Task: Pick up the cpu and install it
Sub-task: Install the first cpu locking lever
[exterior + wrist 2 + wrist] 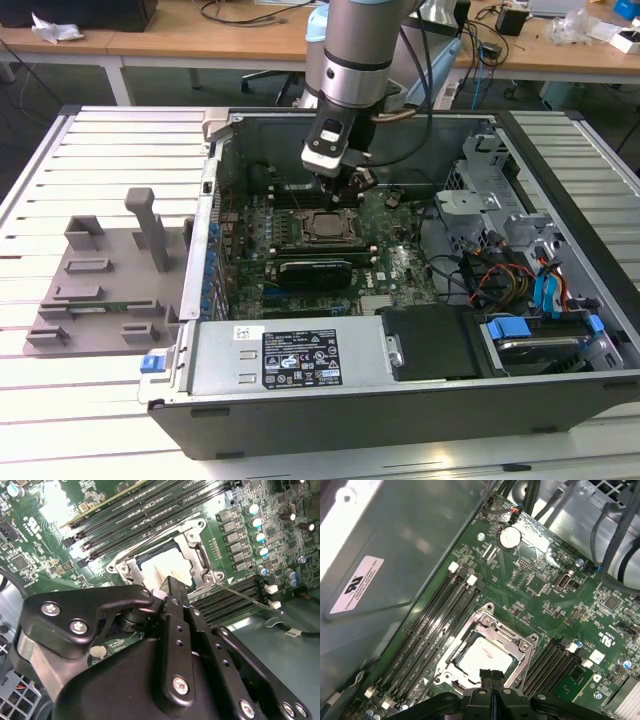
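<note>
Pincer (pixel 492 676) tips are pressed together w/ nothing btw them, hanging right over the cpu (pixel 481 655) at its edge nearest the arm. The cpu lies flat inside the socket frame (pixel 522 645) on the motherboard (pixel 540 585), mid-case in the exterior view, w/ memory slots (pixel 435 625) on either side. It looks seated. Neither wrist view shows whether it's fully down & square, or whether the tips touch its top.

Risks, as I judge them:
- Tips bearing down on one edge only → the cpu tilts, the far edge lifts & the contacts underneath get bent. Cause: pushing off-centre, which is where the tips are now.
- If the cpu sits a hair skewed vs the frame, any downward force jams a corner instead of seating it. Hard to check, since the arm's own body hides the near part of the socket in the second wrist view.
- Sideways drift w/ tips low → they scrape the metal lid or snag the frame's edge just beside it.
- The thin lever rod (pixel 245 597) lies out to the side of the frame, so I think the cpu isn't clamped. A knock could shove it out of place.
- Tight quarters inside the computer case (pixel 300 395): the case wall (pixel 395 555) & cables (pixel 480 280) are near the arm, so a wide swing could catch them.
</note>
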Motion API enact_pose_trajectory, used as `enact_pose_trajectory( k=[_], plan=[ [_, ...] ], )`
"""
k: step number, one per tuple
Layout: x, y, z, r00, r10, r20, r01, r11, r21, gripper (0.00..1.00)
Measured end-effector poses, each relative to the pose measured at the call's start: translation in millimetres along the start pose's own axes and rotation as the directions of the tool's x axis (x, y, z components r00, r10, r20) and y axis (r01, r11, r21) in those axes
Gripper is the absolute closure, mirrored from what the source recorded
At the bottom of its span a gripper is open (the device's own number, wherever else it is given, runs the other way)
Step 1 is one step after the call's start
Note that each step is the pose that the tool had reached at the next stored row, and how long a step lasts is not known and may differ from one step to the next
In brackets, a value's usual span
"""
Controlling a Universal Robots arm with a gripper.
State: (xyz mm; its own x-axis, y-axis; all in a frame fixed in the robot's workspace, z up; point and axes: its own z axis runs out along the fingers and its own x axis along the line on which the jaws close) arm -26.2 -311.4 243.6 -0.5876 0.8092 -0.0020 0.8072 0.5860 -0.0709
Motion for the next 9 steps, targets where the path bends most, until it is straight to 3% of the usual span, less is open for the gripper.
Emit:
enact_pose_trajectory(
  k=[5,9],
  plan=[
    [0.0,0.1,0.1,0.9983,-0.058,0.004,0.058,0.9983,-0.0001,0.89],
    [0.0,0.2,0.1,0.9943,-0.107,0.0075,0.107,0.9943,0.0,0.89]
  ],
)
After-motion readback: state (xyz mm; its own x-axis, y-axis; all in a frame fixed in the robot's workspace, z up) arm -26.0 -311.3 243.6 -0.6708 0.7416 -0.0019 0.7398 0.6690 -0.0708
